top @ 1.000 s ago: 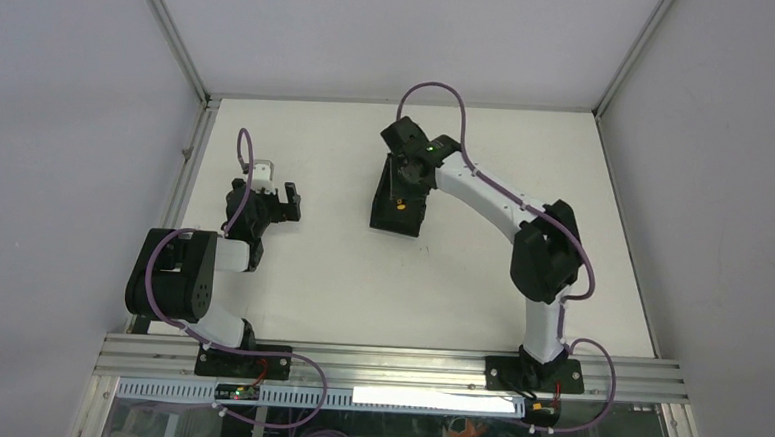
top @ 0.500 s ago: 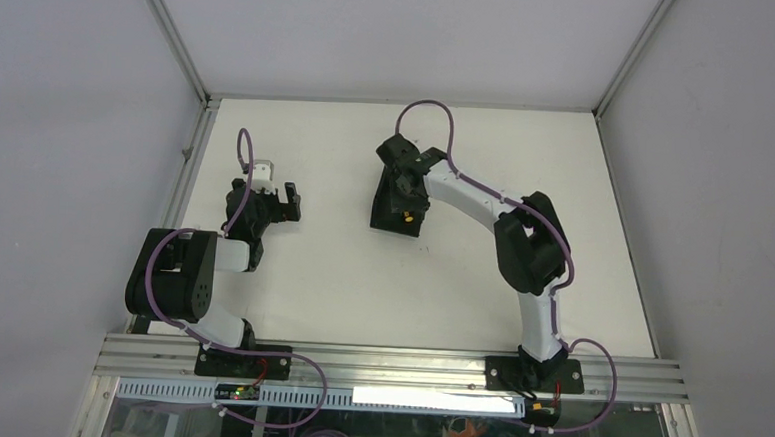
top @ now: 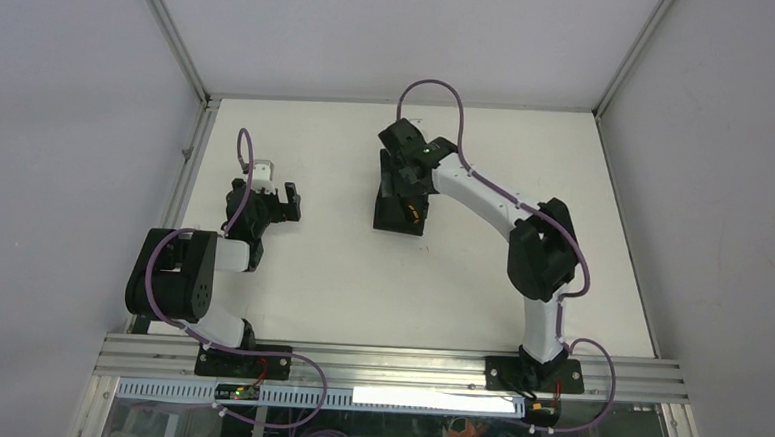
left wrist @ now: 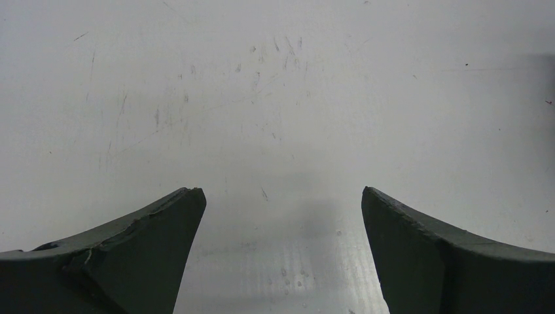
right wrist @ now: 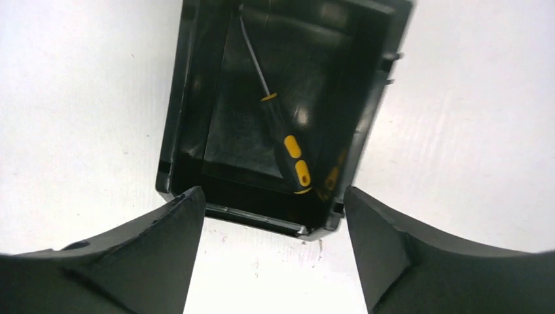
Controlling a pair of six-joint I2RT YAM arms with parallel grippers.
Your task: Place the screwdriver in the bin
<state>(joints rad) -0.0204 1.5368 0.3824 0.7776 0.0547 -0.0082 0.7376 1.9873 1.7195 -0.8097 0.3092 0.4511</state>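
Observation:
The black bin (right wrist: 171, 118) stands on the white table, open side up. Inside it lies the screwdriver (right wrist: 288, 147), its yellow and black handle towards the near wall and its thin shaft pointing to the far corner. My right gripper (right wrist: 271, 196) hangs open above the bin, with nothing between its fingers. From the top view the right gripper (top: 406, 179) covers much of the bin (top: 388, 219). My left gripper (left wrist: 281, 196) is open over bare table, well left of the bin, and shows in the top view as left gripper (top: 286, 201).
Metal frame rails (top: 180, 183) run along the table's left edge, with grey walls behind and to both sides. White table surface (top: 321, 265) lies between the two arms.
My right gripper has opened and let go of the screwdriver, which now lies in the bin. The right arm shifted slightly over the bin. The left arm has not moved.

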